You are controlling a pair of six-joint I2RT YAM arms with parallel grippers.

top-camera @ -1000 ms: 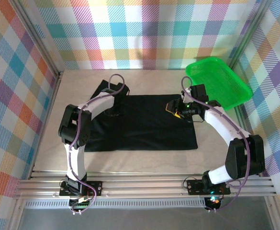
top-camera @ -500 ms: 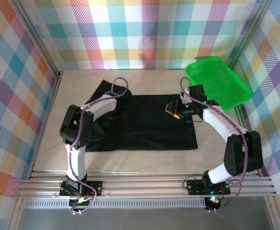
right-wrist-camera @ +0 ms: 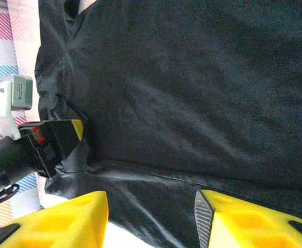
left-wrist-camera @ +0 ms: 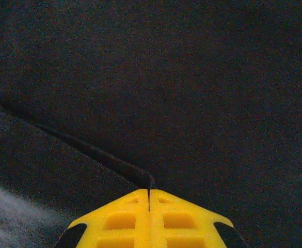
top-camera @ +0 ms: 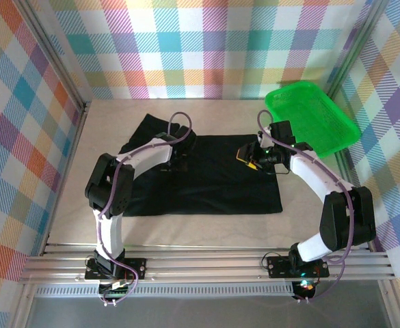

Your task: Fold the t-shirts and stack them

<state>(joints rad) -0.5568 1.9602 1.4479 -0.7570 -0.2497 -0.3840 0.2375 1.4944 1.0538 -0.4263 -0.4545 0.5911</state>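
Here, nearest the arms' bases, the bench (top-camera: 63,225) lies bare up to the near hem of a black t-shirt (top-camera: 213,184), spread flat across the middle of it. Farther in, on the left of the shirt's far half, the left claw (left-wrist-camera: 149,200) is clenched. Its yellow fingers meet on a thin raised ridge of cloth, so it appears to be grasping the t-shirt. Level with it on the right, the right claw (right-wrist-camera: 151,202) stands released, jaws apart over the cloth near the shirt's far edge and holding nothing. Its tips do not touch the fabric. Beyond, in the far-right corner, a green basket (top-camera: 316,119) sits apart from the shirt.

The step in hand looks like taking hold for a first fold. To do it well, the right claw should probably close on the cloth at a spot matching its partner's before either arm lifts — an uneven pinch would drag the shirt askew. Both should then rise just enough to clear the layer beneath and carry the fold over together, the held edge taut between them.
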